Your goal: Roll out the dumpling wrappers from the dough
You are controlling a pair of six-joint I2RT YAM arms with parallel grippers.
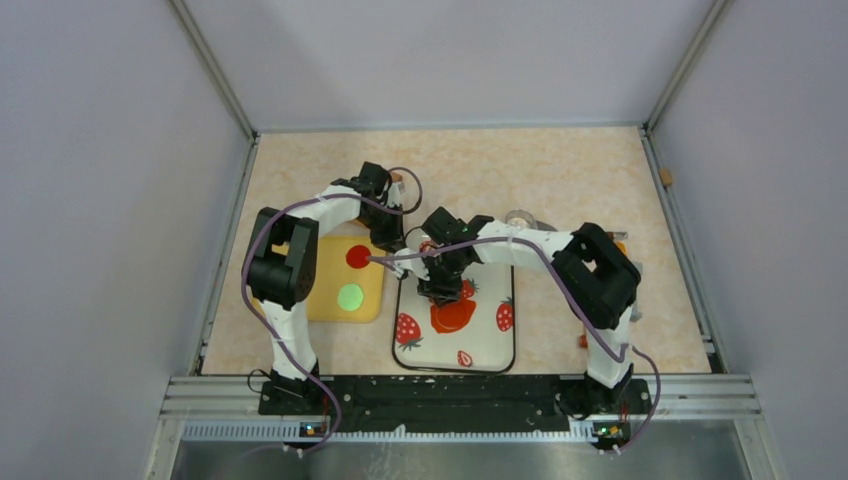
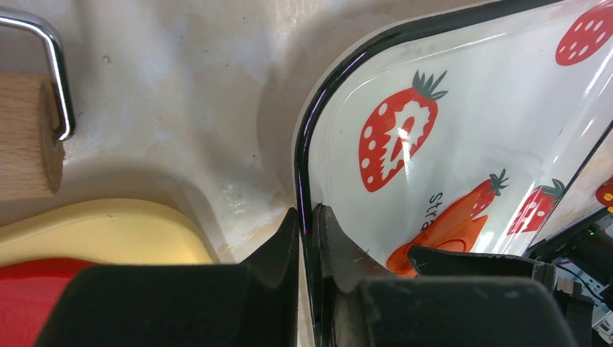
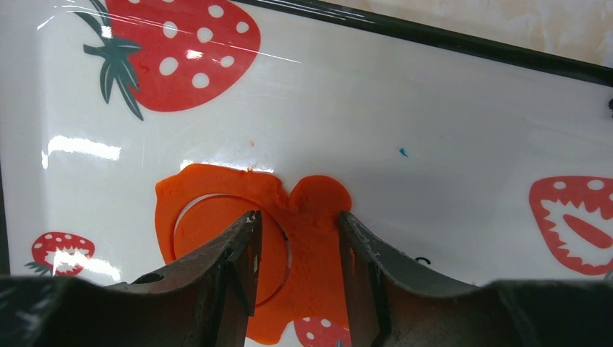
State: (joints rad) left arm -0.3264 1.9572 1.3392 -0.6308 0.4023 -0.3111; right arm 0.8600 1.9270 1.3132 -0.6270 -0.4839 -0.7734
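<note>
The orange-red dough (image 3: 314, 210) lies flattened on the white strawberry mat (image 3: 434, 130), with a round wrapper disc (image 3: 213, 217) cut in its left part. My right gripper (image 3: 296, 224) is open, low over the dough, with one finger over the disc and the other right of it. In the top view it (image 1: 441, 288) hangs just behind the dough (image 1: 453, 317). My left gripper (image 2: 307, 217) is shut on the mat's black rim (image 2: 300, 166); in the top view it (image 1: 398, 262) is at the mat's far left corner. A red wrapper (image 1: 358, 256) and a green one (image 1: 350, 296) lie on the yellow board (image 1: 325, 305).
A wooden roller with a metal handle (image 2: 29, 137) lies beyond the yellow board (image 2: 108, 231). A small shiny round object (image 1: 520, 218) sits behind the right arm. An orange item (image 1: 617, 240) is by the right arm's elbow. Grey walls enclose the table.
</note>
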